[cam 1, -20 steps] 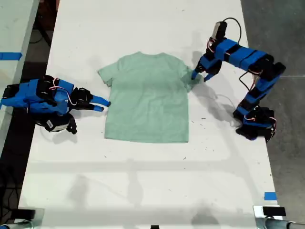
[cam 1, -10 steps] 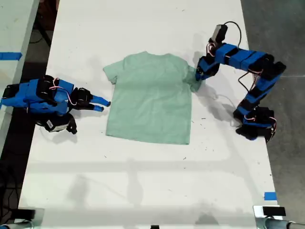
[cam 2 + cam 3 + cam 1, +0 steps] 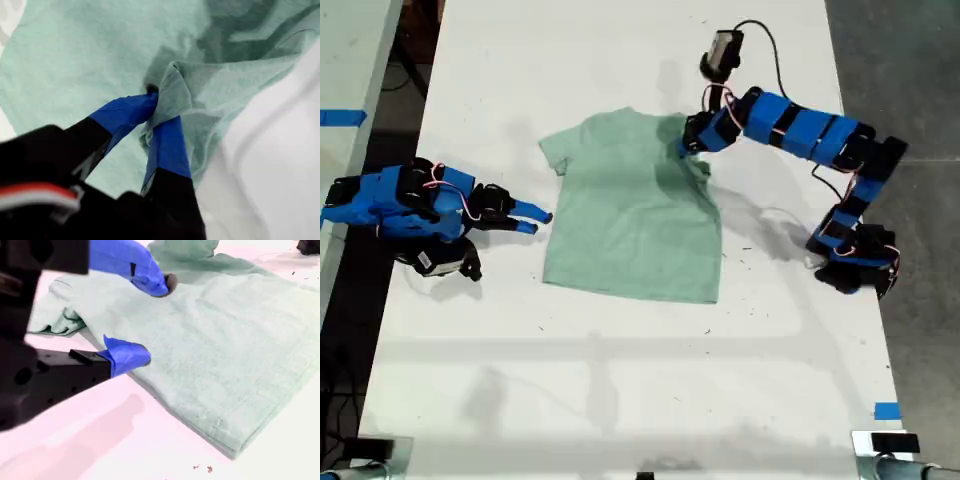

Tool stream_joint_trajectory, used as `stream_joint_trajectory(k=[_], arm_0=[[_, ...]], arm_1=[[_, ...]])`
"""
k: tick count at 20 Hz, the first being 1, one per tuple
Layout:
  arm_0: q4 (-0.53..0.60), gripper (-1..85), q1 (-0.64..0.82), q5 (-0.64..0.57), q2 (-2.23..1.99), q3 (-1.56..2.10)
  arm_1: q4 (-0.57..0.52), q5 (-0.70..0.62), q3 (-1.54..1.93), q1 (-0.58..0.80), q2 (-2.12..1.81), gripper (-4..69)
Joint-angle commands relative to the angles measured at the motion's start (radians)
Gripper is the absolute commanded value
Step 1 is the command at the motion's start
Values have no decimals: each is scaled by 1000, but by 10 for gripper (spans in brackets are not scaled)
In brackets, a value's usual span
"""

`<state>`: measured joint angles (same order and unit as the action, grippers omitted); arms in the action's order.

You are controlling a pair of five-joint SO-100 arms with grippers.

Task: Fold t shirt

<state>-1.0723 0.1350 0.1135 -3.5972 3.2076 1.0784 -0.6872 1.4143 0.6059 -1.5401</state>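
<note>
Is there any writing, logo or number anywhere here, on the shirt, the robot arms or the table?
None can be read in any view.
t shirt: plain mint green, no print or label showing.
my first gripper and my second gripper: blue tape on the fingers, no lettering.
table: bare white, only dark specks.
blue tape at the exterior view's lower right: unmarked.

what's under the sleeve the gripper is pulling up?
My first gripper pinches the sleeve, lifted over the t shirt body. Mint fabric shows beneath; the table below is covered.
</note>
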Motion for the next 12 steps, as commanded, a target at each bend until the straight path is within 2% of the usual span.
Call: stream_joint_trajectory(k=[1, 5, 7, 8, 9, 12], arm_0=[[0, 184, 2, -2, -8, 0], [0, 184, 2, -2, -8, 0], [0, 184, 2, -2, -8, 0], [0, 184, 2, -2, -8, 0], [0, 184, 2, -2, -8, 0], [0, 184, 2, -2, -8, 0]], arm_1=[[-54, -18, -147, -81, 69, 2], [-61, -32, -256, -149, 170, 15], [-37, -55, -288, -163, 166, 83], [6, -64, -324, -164, 163, 146], [51, -72, -356, -163, 152, 168], [169, -67, -357, -123, 46, 180]])
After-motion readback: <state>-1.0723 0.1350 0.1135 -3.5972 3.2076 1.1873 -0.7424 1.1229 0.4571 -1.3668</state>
